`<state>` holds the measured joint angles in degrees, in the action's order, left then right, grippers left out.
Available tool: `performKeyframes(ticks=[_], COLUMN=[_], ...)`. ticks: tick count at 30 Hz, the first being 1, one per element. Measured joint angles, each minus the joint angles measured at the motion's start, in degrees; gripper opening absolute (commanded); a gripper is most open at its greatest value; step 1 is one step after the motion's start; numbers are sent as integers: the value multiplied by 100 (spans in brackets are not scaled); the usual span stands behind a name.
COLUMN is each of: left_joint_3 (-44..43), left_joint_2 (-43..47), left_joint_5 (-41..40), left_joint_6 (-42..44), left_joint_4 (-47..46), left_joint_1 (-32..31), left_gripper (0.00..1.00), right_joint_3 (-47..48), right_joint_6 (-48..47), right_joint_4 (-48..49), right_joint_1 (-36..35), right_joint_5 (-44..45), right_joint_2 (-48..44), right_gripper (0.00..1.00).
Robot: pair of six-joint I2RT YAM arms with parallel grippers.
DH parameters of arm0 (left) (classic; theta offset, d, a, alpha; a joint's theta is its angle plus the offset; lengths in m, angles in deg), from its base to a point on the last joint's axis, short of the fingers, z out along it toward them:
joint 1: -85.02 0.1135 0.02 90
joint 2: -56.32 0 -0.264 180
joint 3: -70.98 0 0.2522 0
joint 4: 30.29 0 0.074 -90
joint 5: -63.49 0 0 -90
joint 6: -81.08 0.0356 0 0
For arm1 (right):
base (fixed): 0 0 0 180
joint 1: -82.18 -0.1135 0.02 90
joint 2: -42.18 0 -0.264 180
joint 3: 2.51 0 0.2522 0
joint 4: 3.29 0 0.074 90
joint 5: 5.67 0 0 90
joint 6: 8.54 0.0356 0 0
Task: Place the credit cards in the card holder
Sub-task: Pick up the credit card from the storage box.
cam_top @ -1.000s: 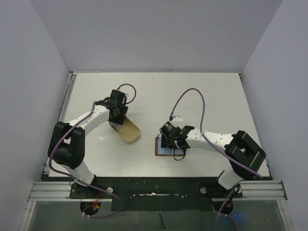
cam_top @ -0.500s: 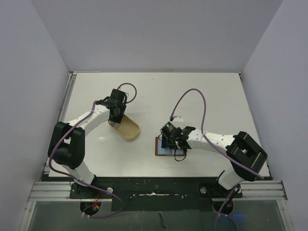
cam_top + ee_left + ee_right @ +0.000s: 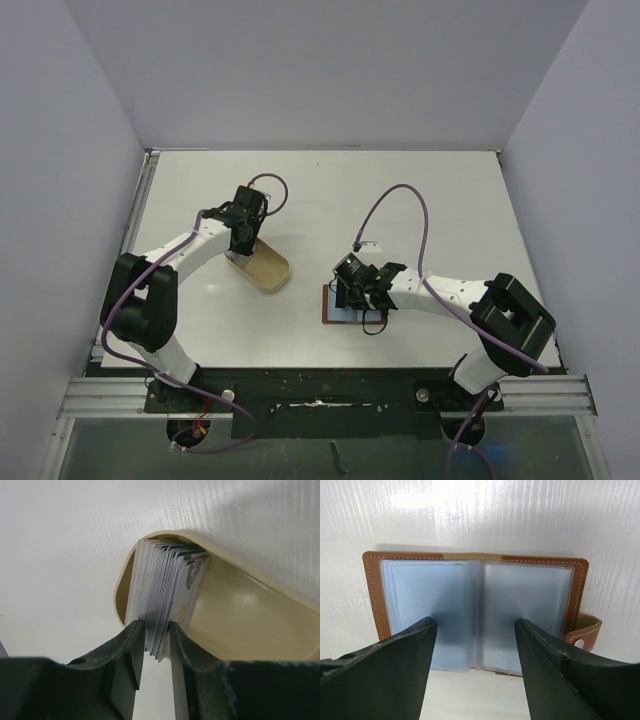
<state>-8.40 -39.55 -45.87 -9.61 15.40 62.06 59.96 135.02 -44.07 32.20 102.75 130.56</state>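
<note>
The credit cards (image 3: 160, 590) stand on edge as a thick stack at the far end of a tan round-ended tray (image 3: 240, 605). My left gripper (image 3: 155, 630) is part open at the stack, with its left finger over the cards. In the top view the left gripper (image 3: 241, 238) sits over the tray's far end (image 3: 268, 272). The card holder (image 3: 372, 595) lies open flat, showing pale blue clear sleeves and a snap tab (image 3: 582, 632) at the right. My right gripper (image 3: 475, 625) is open and empty, its fingers straddling the centre fold just above it. In the top view the right gripper (image 3: 352, 295) covers most of the holder (image 3: 330, 308).
Grey walls enclose the white table on three sides. The black front rail (image 3: 320, 385) carries both arm bases. A purple cable (image 3: 400, 200) loops above the right arm.
My left gripper has closed further at the cards. The right gripper has stayed still over the open holder.
</note>
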Motion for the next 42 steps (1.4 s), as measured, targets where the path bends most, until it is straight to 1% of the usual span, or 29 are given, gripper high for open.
performKeyframes(ticks=[3, 6, 9, 11, 15, 17, 20, 36, 42], left_joint_3=[0, 0, 0, -2, -7, -22, -24, -98, -199], left_joint_2=[0, 0, -4, -26, -136, -175, -201, -205, -208], left_joint_5=[-11, -17, -22, -37, -142, -192, -234, -431, -446], left_joint_6=[13, 28, 61, 74, 114, 118, 120, 162, 157], left_joint_4=[2, 2, 2, 0, 0, 2, 4, 31, 188], left_joint_1=[-22, -31, -31, -35, -66, -85, -105, -302, -356], left_gripper=[25, 36, 41, 43, 43, 41, 33, 0, 0], right_joint_3=[0, 0, 0, 0, 0, 0, -17, -90, -90], right_joint_6=[-2, 0, 0, -2, -2, 0, 0, 0, 0], right_joint_4=[0, 0, 0, 0, 2, 4, 17, 39, 37], right_joint_1=[2, 2, 0, 0, 0, 2, 0, 0, 2], right_joint_5=[0, 0, 0, -2, -2, -4, -7, -13, -17], right_joint_2=[0, 0, 0, 0, 0, -2, -28, -162, -162], right_gripper=[65, 65, 65, 65, 64, 64, 65, 65, 65])
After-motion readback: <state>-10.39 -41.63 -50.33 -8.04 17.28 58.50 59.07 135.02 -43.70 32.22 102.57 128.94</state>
